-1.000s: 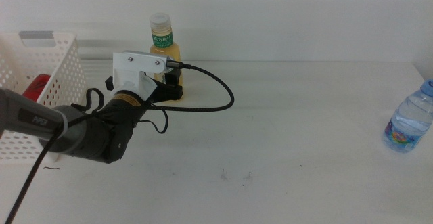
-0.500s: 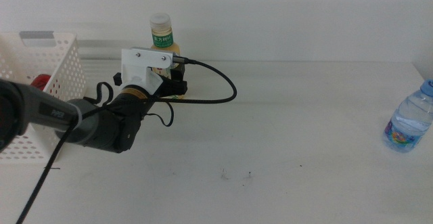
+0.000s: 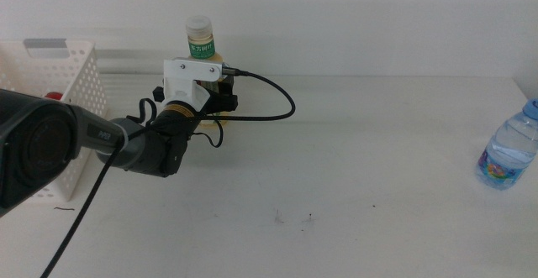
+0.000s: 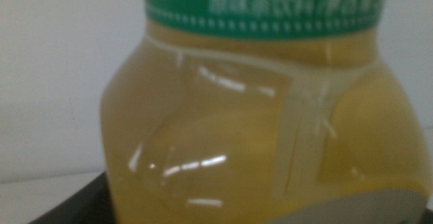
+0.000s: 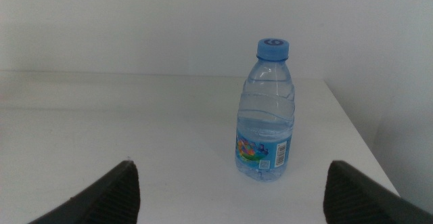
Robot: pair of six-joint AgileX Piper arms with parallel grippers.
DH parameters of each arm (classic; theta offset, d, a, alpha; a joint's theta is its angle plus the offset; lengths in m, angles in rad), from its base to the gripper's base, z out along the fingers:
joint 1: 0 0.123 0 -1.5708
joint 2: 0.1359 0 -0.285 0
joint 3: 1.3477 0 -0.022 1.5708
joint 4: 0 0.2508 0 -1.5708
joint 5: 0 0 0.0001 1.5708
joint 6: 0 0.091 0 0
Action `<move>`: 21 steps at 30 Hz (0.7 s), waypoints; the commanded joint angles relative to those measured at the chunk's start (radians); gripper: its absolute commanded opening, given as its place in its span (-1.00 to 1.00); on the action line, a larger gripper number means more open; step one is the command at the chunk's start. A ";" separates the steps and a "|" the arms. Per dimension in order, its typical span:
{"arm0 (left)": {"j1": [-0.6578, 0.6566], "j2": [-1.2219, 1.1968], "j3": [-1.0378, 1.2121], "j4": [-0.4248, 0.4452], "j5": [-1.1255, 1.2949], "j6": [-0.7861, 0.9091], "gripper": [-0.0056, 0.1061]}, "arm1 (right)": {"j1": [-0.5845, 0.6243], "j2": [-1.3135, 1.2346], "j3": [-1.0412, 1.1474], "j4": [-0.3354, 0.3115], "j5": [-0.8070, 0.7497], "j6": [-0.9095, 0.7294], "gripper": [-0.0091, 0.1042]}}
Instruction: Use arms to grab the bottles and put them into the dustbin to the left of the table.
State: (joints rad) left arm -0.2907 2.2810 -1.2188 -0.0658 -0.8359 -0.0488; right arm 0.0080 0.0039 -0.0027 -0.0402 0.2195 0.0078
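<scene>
The yellow juice bottle (image 3: 200, 41) with white cap and green label stands at the back of the table (image 3: 353, 169). My left gripper (image 3: 220, 102) reaches in from the left and sits at the bottle's lower body, its dark jaws open on either side. The left wrist view is filled by the juice bottle (image 4: 257, 129) at very close range. At the right edge stands the water bottle (image 3: 508, 148) with a blue cap. My right gripper (image 5: 230, 187) is open, well short of the water bottle (image 5: 265, 116). A red can (image 3: 50, 97) shows inside the dustbin (image 3: 67, 76).
The white perforated dustbin sits at the table's left edge, close behind my left arm. A black cable (image 3: 282, 102) loops from the left wrist over the table. The table's right edge lies just past the water bottle.
My left gripper has moved forward and to the right, closing in on the juice bottle until its jaws flank the bottle's base. Neither the juice bottle nor the water bottle has moved.
</scene>
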 commanded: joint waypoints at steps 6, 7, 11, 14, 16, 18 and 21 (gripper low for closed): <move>0.003 0.007 -0.013 0.016 -0.012 0.019 0.45 | -0.008 -0.004 0.003 -0.004 -0.010 -0.008 0.76; 0.003 0.007 -0.013 0.021 -0.012 0.010 0.31 | -0.008 -0.004 0.003 -0.004 -0.010 -0.008 0.76; 0.003 -0.003 -0.012 0.025 -0.010 0.001 -0.29 | -0.008 -0.004 0.003 -0.004 -0.010 -0.008 0.76; 0.002 -0.091 0.036 0.060 0.050 0.016 -0.78 | -0.008 -0.004 0.003 -0.004 -0.010 -0.008 0.76; -0.002 -0.169 0.076 0.081 0.101 0.016 -0.93 | -0.008 -0.004 0.003 -0.004 -0.010 -0.008 0.76; -0.009 -0.247 0.126 0.083 0.151 0.016 -0.93 | -0.008 -0.004 0.003 -0.004 -0.010 -0.008 0.76; -0.019 -0.372 0.194 0.083 0.267 0.009 -0.93 | -0.008 -0.004 0.003 -0.004 -0.010 -0.008 0.76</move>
State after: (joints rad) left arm -0.3007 1.9874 -1.0408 0.0143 -0.5346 -0.0305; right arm 0.0080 0.0039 -0.0027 -0.0402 0.2195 0.0078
